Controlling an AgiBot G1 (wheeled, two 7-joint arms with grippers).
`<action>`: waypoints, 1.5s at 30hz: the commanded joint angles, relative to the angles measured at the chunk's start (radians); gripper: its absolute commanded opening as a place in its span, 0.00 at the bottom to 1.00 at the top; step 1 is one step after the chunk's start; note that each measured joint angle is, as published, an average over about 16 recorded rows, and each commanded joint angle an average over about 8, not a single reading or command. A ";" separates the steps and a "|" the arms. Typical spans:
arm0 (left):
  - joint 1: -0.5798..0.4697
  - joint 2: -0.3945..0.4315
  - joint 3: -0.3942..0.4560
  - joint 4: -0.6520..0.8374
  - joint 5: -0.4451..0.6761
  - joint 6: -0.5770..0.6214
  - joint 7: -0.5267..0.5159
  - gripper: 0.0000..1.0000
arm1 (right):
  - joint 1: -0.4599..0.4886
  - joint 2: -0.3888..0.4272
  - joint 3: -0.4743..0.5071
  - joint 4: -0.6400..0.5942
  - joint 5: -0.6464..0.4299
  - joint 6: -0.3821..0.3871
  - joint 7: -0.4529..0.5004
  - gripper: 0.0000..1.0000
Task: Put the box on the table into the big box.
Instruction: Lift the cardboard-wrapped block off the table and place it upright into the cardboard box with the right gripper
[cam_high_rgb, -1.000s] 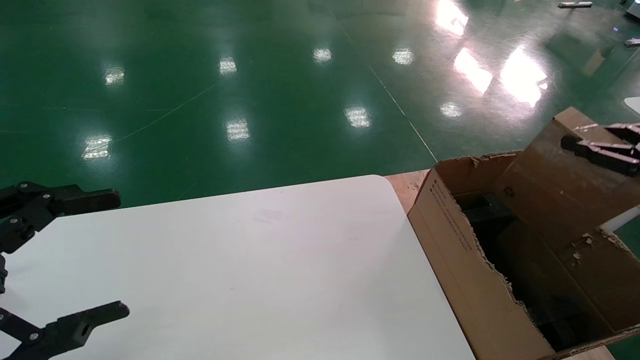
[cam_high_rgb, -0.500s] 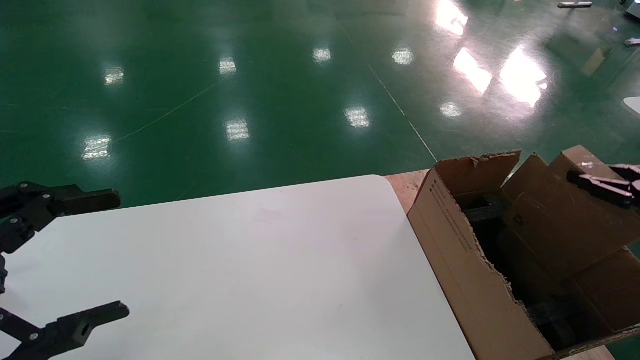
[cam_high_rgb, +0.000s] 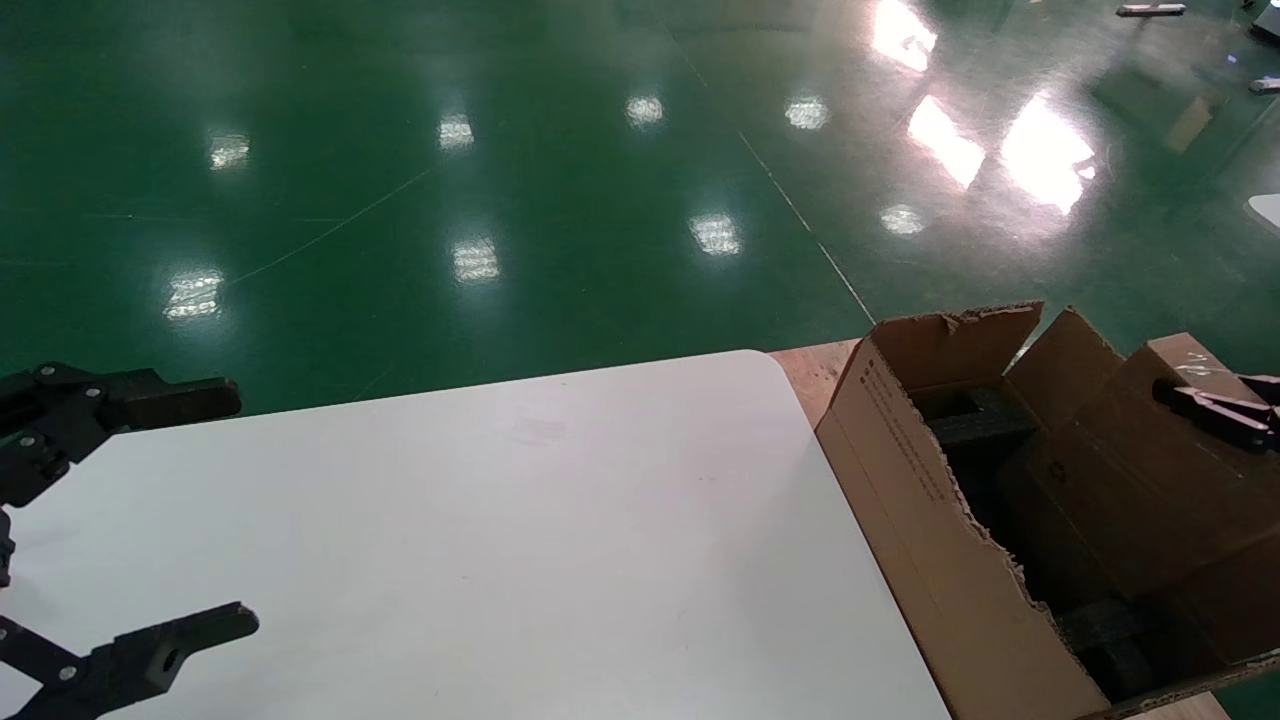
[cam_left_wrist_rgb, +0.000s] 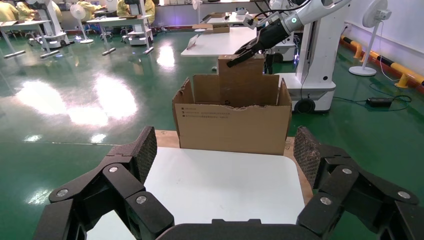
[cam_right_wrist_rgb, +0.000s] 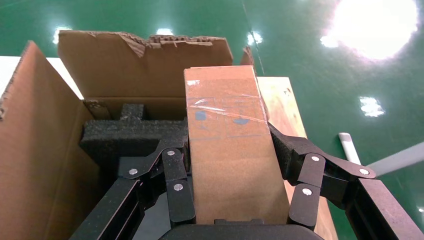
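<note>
Right gripper (cam_right_wrist_rgb: 235, 200) clamped on the box (cam_right_wrist_rgb: 232, 150), fingers (cam_right_wrist_rgb: 175, 187) pressing both long sides. Long axis running down across the fingers, tilted, lower end already inside the big box (cam_high_rgb: 900, 480) at right of the head frame, above black foam (cam_right_wrist_rgb: 135, 135). Left gripper (cam_left_wrist_rgb: 225, 165) parked at lower left over the worktop (cam_high_rgb: 500, 540), fingers wide, holding nothing. One box, one carton, two grippers.

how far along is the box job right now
Pickup looks done: the table is bare. In hand: the right gripper grips the box, partly down inside the big box. Left: lower, release. Left gripper idles open over the table.
</note>
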 joint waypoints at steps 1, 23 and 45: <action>0.000 0.000 0.000 0.000 0.000 0.000 0.000 1.00 | -0.008 0.005 -0.016 0.019 0.041 0.022 -0.029 0.00; 0.000 -0.001 0.001 0.000 -0.001 -0.001 0.001 1.00 | -0.070 -0.036 -0.129 0.079 0.285 0.119 -0.231 0.00; -0.001 -0.001 0.003 0.000 -0.002 -0.001 0.001 1.00 | 0.016 -0.143 -0.069 -0.029 0.274 0.076 -0.287 0.00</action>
